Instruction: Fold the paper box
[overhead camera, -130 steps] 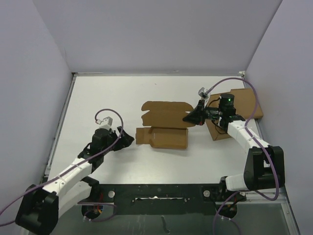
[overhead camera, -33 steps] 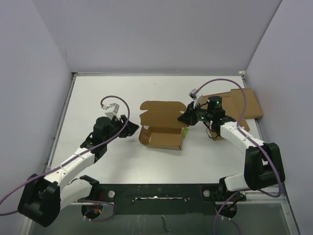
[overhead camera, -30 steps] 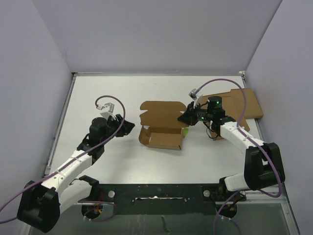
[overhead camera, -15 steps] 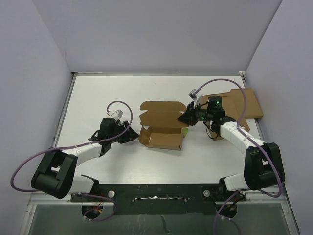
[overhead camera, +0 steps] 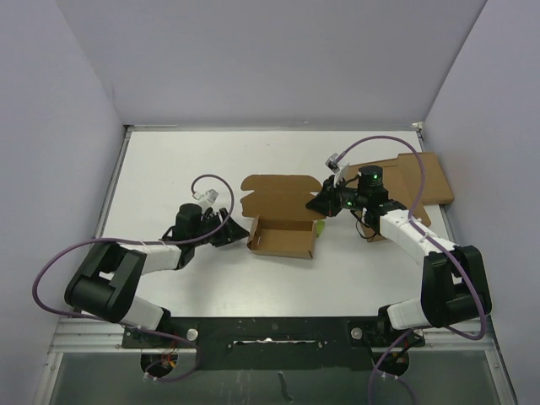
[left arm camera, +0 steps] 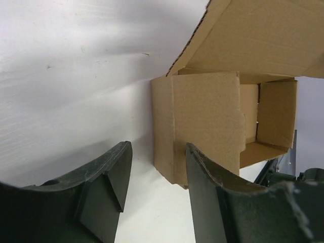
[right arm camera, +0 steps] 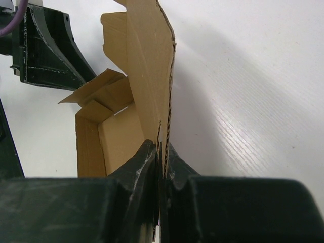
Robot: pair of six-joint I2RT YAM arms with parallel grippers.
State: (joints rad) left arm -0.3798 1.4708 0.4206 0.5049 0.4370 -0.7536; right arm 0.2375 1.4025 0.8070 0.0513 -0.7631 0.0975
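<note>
In the middle of the white bench (overhead camera: 169, 169), the brown die-cut cardboard paper box (overhead camera: 283, 238) is sitting half-formed, its tray walls standing and its lid panel spreading behind them. Your right pincer (overhead camera: 321, 205) is clamping that panel's thin edge at the right end. Your left pincer (overhead camera: 228, 234) is hovering with jaws apart at the left end flap, possibly touching it. You are handling light, stiff board that creases easily, so take it by the flaps, close to the fold lines.

Around the paper box (overhead camera: 283, 238), bare table (overhead camera: 278, 283) lies open at 6 o'clock; the left gripper (overhead camera: 231, 232) blocks 9, the right gripper (overhead camera: 317, 205) 2, the cardboard slab (overhead camera: 430, 179) beyond.
</note>
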